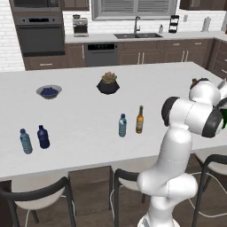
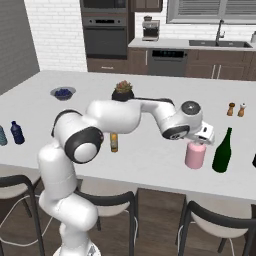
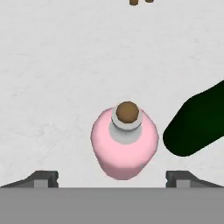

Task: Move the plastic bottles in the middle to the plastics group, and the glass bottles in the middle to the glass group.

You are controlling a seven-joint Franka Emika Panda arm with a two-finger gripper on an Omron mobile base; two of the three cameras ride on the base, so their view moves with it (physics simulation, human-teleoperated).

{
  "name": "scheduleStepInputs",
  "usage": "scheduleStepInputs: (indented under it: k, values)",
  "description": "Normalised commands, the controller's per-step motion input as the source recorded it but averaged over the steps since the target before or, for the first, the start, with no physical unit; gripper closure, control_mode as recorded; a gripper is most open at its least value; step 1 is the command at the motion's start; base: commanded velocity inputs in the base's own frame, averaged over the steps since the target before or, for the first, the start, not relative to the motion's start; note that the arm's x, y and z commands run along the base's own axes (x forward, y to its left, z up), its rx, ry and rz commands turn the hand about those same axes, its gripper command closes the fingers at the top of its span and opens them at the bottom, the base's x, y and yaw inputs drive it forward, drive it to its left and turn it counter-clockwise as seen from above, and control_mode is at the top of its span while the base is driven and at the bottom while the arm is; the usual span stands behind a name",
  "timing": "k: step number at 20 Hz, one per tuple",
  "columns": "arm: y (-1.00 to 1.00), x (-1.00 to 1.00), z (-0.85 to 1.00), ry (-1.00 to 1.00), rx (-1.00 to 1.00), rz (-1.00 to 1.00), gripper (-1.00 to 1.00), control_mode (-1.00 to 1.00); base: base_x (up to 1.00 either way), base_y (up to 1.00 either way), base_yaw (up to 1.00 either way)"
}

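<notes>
Several bottles on the white counter [image 1: 88, 115]: a squat pink one [image 2: 195, 155] with a pale neck and brown stopper sits just beside the tall dark green glass bottle [image 2: 222, 151]. The ribbed clear water bottle [image 1: 123, 126] and slim amber one [image 1: 139, 120] stand mid-counter. The gripper [image 3: 112, 177] hangs over the pink one, fingers spread wide, holding nothing.

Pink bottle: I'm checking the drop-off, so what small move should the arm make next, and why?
Probably lift the gripper straight up. Its fingers stand wide on either side of the pink bottle, which stands upright on the counter beside the green bottle. The amber bottle and water bottle wait mid-counter.
</notes>
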Motion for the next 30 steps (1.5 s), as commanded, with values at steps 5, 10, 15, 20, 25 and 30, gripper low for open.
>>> scheduleStepInputs:
  k: [5, 10, 15, 20, 25, 30]
  values:
    - [1.00, -0.02, 0.15, 0.01, -0.02, 0.00, -1.00, -1.00, 0.00, 0.00, 0.00]
    - [1.00, 0.01, 0.21, 0.05, -0.01, 0.00, -1.00, -1.00, 0.00, 0.00, 0.00]
    - [1.00, 0.02, 0.35, 0.15, 0.00, 0.02, -1.00, -1.00, 0.00, 0.00, 0.00]
    - [1.00, 0.00, 0.25, 0.17, 0.06, 0.05, -1.00, -1.00, 0.00, 0.00, 0.00]
    - [0.98, 0.00, 0.22, 0.22, 0.08, 0.07, -1.00, -1.00, 0.00, 0.00, 0.00]
    - [0.70, 0.04, 0.03, 0.13, 0.21, 0.14, -1.00, -1.00, 0.00, 0.00, 0.00]
